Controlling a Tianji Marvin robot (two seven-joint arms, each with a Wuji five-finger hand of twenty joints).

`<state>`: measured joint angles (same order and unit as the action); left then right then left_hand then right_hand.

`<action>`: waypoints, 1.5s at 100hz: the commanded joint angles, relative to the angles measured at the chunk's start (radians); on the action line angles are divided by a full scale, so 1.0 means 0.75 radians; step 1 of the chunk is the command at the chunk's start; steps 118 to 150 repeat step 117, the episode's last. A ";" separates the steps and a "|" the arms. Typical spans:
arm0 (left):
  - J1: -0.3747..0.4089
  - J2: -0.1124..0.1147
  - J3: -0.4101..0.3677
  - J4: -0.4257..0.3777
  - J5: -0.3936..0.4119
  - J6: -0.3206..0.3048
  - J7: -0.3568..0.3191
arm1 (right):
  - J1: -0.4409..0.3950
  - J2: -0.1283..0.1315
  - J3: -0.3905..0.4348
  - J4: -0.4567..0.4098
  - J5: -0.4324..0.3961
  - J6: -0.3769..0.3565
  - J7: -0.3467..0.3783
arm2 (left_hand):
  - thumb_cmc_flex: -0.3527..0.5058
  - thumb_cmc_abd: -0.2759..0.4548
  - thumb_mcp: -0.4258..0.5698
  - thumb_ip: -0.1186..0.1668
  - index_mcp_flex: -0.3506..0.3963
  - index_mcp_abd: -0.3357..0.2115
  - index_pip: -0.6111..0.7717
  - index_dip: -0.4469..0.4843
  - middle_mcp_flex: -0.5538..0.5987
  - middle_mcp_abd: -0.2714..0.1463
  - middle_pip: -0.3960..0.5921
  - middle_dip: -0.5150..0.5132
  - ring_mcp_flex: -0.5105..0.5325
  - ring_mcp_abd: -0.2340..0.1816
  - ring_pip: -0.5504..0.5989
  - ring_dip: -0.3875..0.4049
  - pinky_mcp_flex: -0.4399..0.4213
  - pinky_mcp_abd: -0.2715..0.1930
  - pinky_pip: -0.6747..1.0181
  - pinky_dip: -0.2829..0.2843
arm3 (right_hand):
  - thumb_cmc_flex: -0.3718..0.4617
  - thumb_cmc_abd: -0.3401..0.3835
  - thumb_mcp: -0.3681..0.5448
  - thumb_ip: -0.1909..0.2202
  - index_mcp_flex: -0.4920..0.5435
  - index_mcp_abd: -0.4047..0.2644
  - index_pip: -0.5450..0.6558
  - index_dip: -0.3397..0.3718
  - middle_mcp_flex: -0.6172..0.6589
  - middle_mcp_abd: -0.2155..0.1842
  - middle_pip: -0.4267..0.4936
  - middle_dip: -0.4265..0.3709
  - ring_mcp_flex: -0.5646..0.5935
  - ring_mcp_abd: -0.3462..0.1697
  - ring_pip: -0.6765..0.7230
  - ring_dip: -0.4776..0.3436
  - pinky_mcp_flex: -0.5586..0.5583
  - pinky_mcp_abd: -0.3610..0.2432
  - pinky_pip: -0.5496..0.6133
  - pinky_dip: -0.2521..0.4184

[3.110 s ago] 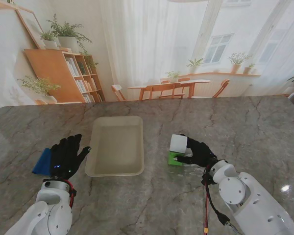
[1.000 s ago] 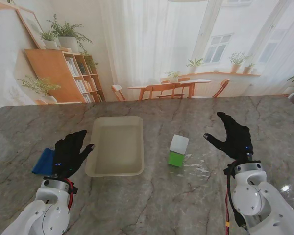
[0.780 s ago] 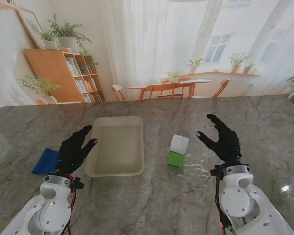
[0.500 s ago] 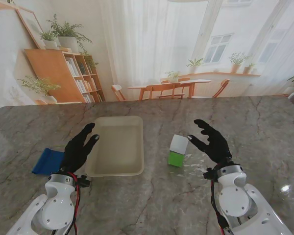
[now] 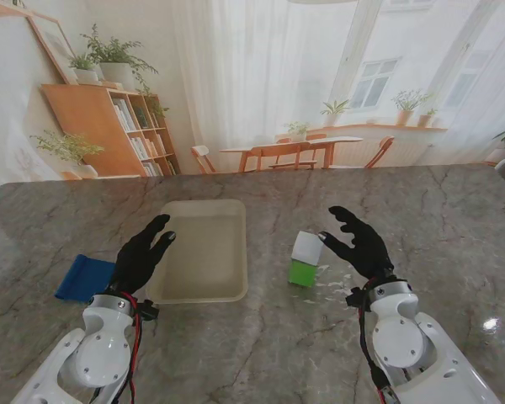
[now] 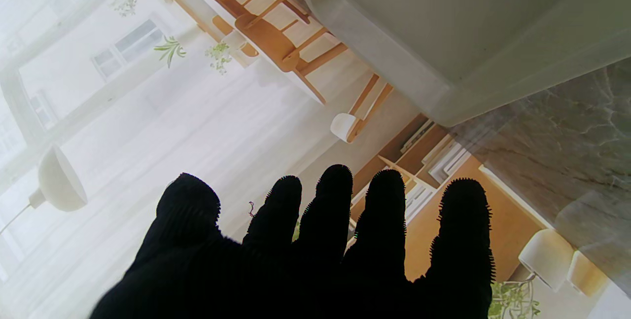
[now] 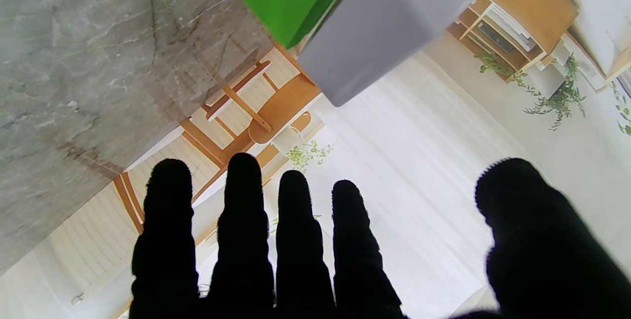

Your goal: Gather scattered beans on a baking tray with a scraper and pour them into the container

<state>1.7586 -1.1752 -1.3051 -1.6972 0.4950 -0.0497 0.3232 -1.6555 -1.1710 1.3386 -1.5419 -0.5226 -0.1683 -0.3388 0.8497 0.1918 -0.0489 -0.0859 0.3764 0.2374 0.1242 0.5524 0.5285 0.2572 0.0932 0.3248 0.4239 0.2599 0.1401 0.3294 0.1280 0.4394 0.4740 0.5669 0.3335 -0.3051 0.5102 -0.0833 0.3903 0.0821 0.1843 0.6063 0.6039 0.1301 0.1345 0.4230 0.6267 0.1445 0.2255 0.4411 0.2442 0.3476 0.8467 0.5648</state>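
The fingers (image 6: pixel 335 200) of the left hand (image 5: pixel 143 257) are seen spread and straight, with nothing held between them; in the left wrist view they are shown raised in the air at the left edge of the baking tray. The fingers (image 7: pixel 241 195) of the right hand (image 5: pixel 358 244) are likewise spread, the thumb set well apart from the other four, and nothing is gripped. The right hand is held just beside the container (image 5: pixel 305 257), on its right; whether a fingertip touches it cannot be told.

The container is seen as a white upper part over a green lower part, and it stands upright on the bench (image 5: pixel 261 345), to the right of the tray. The cream baking tray (image 5: pixel 200 249) lies flat between the two hands, and the left hand is placed at its left edge. No beans can be made out in the tray at this size. The blue scraper (image 5: pixel 82 278) lies flat on the bench, left of the left hand and apart from it. A few pale specks are seen on the bench near the container's base.
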 commanded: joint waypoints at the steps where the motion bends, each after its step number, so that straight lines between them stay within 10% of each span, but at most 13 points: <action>1: 0.001 -0.006 0.002 0.009 -0.008 0.005 -0.001 | 0.004 -0.001 0.001 0.010 -0.001 0.005 0.021 | -0.002 -0.017 0.013 0.075 0.017 -0.030 0.003 0.013 0.000 -0.018 -0.008 0.017 -0.023 0.004 -0.013 0.006 -0.031 0.036 -0.010 0.028 | -0.006 0.034 -0.031 0.040 0.000 -0.028 0.008 0.018 0.008 -0.037 0.013 0.021 0.006 -0.036 0.009 0.014 -0.002 0.007 0.029 0.026; 150: 0.002 0.004 0.015 0.002 0.052 0.010 -0.012 | 0.005 0.000 -0.007 0.022 -0.001 -0.024 0.020 | 0.013 -0.009 0.012 0.074 0.008 -0.029 0.000 0.010 -0.023 -0.016 -0.013 0.014 -0.036 0.005 -0.014 0.003 -0.038 0.025 -0.047 0.067 | 0.006 0.019 -0.031 0.039 0.000 -0.034 0.014 0.021 0.015 -0.045 0.016 0.027 0.009 -0.042 0.016 0.017 -0.003 -0.003 0.024 0.047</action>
